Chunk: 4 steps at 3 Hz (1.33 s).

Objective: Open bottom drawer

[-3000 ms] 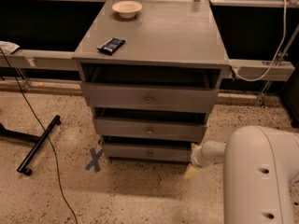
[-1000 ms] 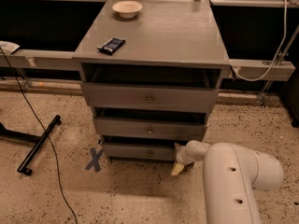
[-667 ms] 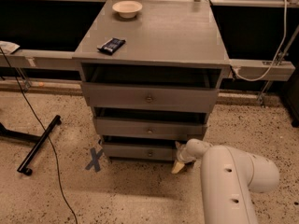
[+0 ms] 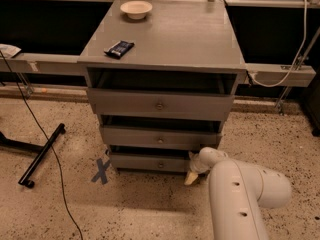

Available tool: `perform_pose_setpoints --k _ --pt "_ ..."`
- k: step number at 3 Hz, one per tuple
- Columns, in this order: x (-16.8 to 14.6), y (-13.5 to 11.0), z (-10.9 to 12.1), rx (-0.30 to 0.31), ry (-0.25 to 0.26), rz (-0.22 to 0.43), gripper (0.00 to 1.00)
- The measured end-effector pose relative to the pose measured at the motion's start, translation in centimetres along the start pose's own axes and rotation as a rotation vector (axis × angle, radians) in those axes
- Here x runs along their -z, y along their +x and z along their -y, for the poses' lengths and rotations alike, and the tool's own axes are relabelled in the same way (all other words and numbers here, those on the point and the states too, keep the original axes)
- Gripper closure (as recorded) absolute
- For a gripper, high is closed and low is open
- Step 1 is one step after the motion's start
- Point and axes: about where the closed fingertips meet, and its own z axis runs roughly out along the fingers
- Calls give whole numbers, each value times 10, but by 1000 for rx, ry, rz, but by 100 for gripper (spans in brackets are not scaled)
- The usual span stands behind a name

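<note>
Speckled stone floor runs under a grey cabinet standing against a dark back wall with a pale rail. On the cabinet's top, a cream bowl sits at the back, left of centre, and a dark snack packet lies nearer the left edge; its print is too small to read.

Three drawer fronts step down in size, each with a dark gap above it: the top drawer, the middle drawer, and the bottom drawer just above the floor, with a small round knob at its centre.

From the near right comes the white arm. Its gripper sits low at the right end of the bottom drawer, right of the knob and close to the floor. The claw is apart.

A blue tape cross marks the floor left of the bottom drawer, a black stand leg lies further left, and a white cable hangs at the far right.
</note>
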Motion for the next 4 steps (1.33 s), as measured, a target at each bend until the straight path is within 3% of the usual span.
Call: perform_pose_setpoints --k 2,4 --pt "-18 13 0 -28 -28 -18 0" --pt "-25 14 -7 -35 -57 -23 33"
